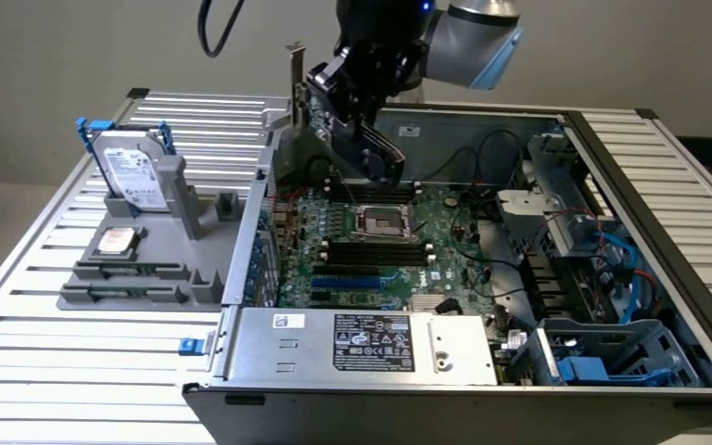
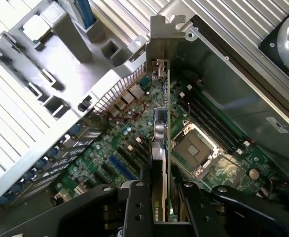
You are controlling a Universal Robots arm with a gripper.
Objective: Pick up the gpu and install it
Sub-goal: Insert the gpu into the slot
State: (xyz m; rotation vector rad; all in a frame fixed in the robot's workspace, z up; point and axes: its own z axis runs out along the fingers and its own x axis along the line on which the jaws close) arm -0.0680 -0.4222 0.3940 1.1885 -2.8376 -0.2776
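Note:
The gpu (image 1: 346, 125) hangs tilted in the air over the back of the open computer case (image 1: 270, 348), its silver bracket (image 1: 296, 69) pointing up toward the exterior view's left. My gripper (image 1: 362, 97) is shut on the card's edge. In the wrist view the gpu (image 2: 161, 123) shows edge-on between my fingers (image 2: 137, 207), with the bracket (image 2: 165, 37) at its far end. It sits above the green motherboard (image 2: 129, 143), clear of the blue expansion slots (image 2: 119, 168). In the exterior view those slots (image 1: 346, 278) lie well below and in front of the card.
A grey fixture (image 1: 146, 283) on the slatted table at the exterior view's left holds a silver hard drive with blue handle (image 1: 131, 171) and a processor chip (image 1: 118, 241). Inside the case are the CPU socket (image 1: 378, 221), a power supply (image 1: 369, 343), cables and a blue drive cage (image 1: 610, 357).

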